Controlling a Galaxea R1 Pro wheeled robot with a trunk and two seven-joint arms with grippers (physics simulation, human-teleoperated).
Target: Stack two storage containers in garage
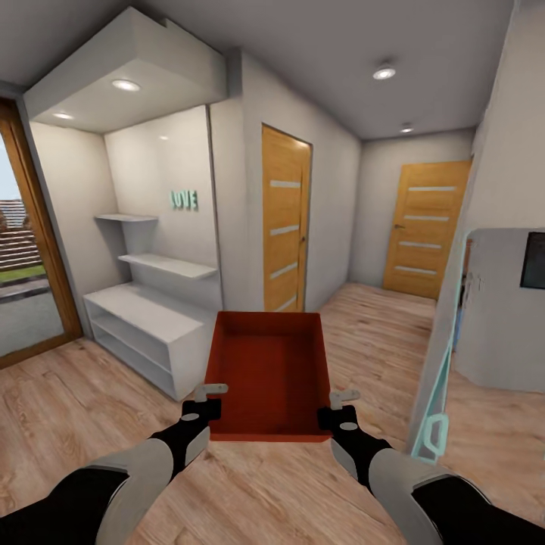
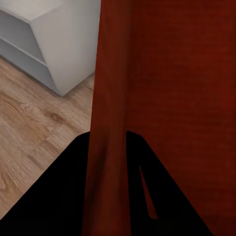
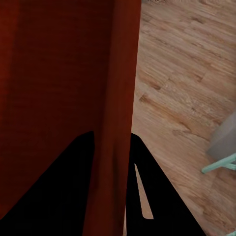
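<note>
Two grippers are doing the carrying: we are holding one storage container out in front of us, level, open top up. Our left gripper is pinching the container's left wall near the close corner, and our right gripper is pinching the right wall the same way. In the left wrist view the thin orange-red wall is running straight between the dark fingers, jaws closed down to the wall's thickness; the right wrist view is showing the same clamp on its wall. We judge the two-sided grip is there to keep the bin from tipping while the base is rolling.

Below the bin we are seeing pale wood-plank floor, so it is in the air, not resting on anything. Just beyond, on the left, a white low shelf unit is standing in an alcove. Farther on, two honey-wood doors are closing off the hallway, the far one at its end. We are still in transit; no garage concrete in sight yet.
</note>
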